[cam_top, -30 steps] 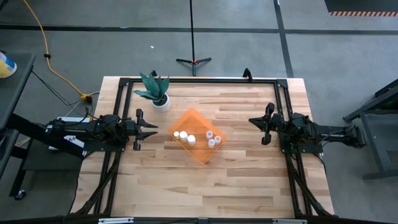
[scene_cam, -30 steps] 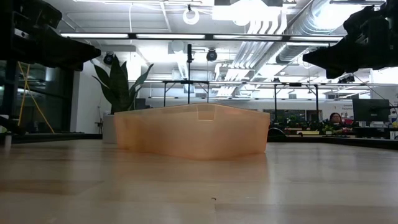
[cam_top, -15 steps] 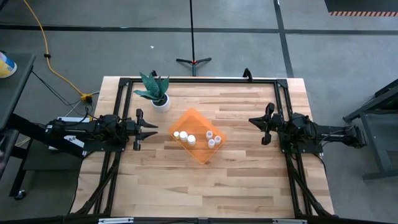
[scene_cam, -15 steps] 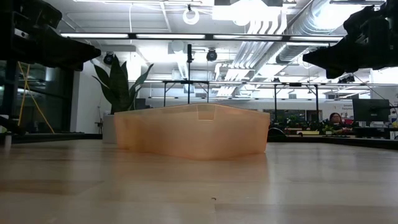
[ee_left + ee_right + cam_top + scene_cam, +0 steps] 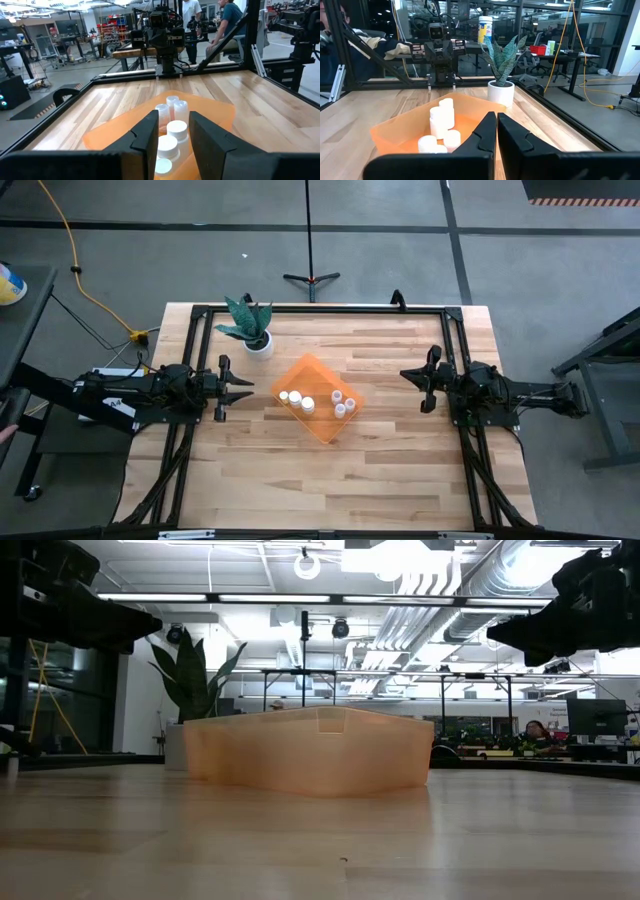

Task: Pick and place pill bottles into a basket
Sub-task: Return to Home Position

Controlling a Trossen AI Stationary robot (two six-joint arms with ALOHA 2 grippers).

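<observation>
Looking straight down at a big wooden table (image 5: pixel 400 470) first, with a dark left arm (image 5: pixel 150 392) reaching in from one side and a matching right arm (image 5: pixel 500 392) from the other, both up off the wood and clear of the stuff in the middle.

Next size down, the orange basket (image 5: pixel 322 428), sat flat near the table's centre, between the two arms. Turned diagonal to the table edges, with its long axis running from back-left, by the plant, to front-right, and one corner aimed at the left arm. From table height, reads as a low see-through wall with a corner toward the camera.

Then a white plant pot (image 5: pixel 260 345) with spiky green leaves, near the basket's back-left side but not touching it.

Then the left gripper (image 5: pixel 248 388), pointing at the basket from close by, fingers a narrow gap apart and holding nothing. Peeking through that gap from its wrist camera lands right on the bottles. Right gripper (image 5: pixel 405 374) sits farther off from the basket, fingers pressed almost together, also holding nothing.

Smallest of all, counting six pill bottles (image 5: pixel 296 396), all inside the basket, standing upright as far as can be seen, caps up, so long axes vertical. Split into two bunches of three, one toward the left arm's side, one toward the right's, packed close within each bunch.
</observation>
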